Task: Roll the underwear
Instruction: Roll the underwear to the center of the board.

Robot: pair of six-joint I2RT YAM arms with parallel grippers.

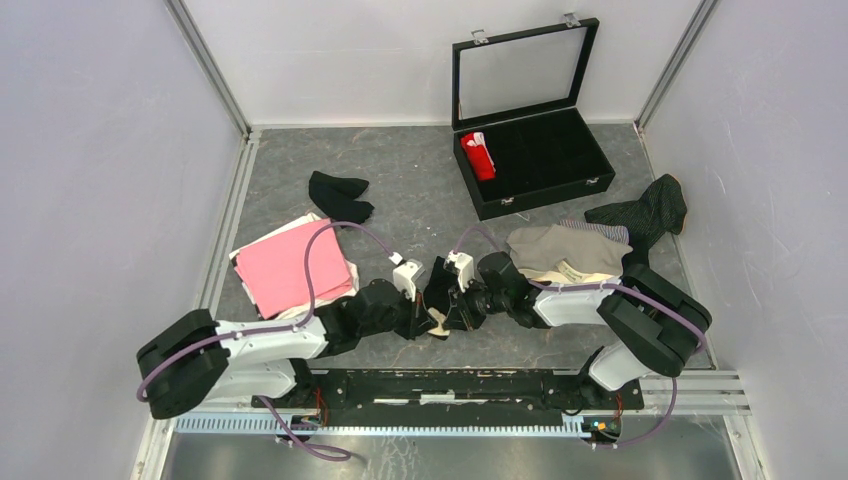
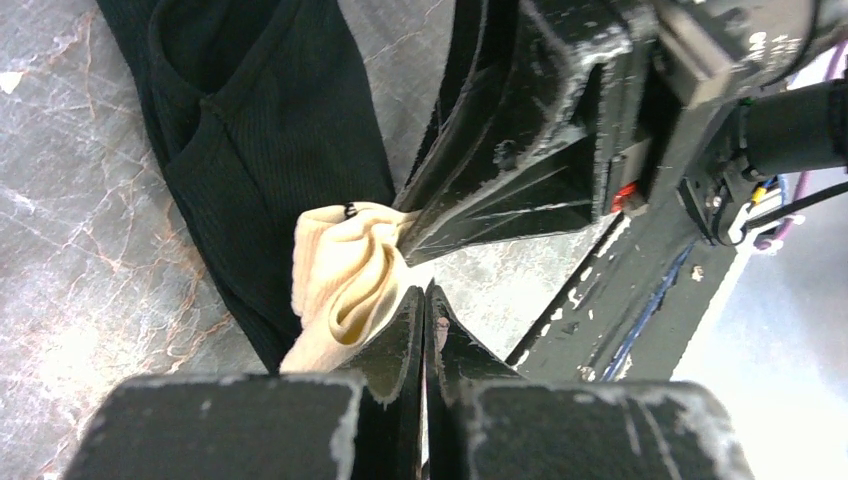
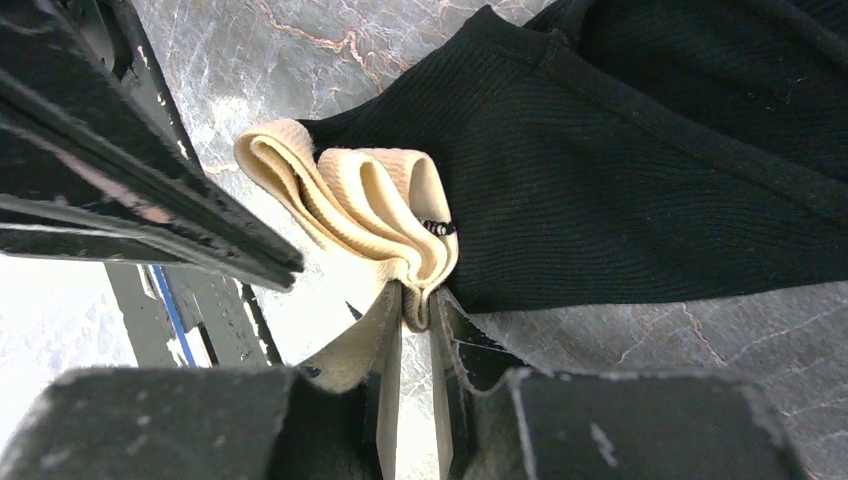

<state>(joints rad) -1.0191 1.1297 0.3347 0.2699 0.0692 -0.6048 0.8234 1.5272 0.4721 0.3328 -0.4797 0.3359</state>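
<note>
Grey marbled tabletop [image 1: 400, 170], white walls [image 1: 100, 150]; right hand [image 3: 415, 300] pinches black underwear [image 3: 620, 180], left hand [image 2: 425, 300] pressed together, perhaps touching it.

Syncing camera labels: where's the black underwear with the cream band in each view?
Top external: black underwear sits low centre, bunched small.
Left wrist: the garment runs from upper left down towards centre.
Right wrist: it fills the upper right.
Shared landmark: its cream band, folded at the garment's edge in both wrist views, and only a pale speck from the top.
</note>
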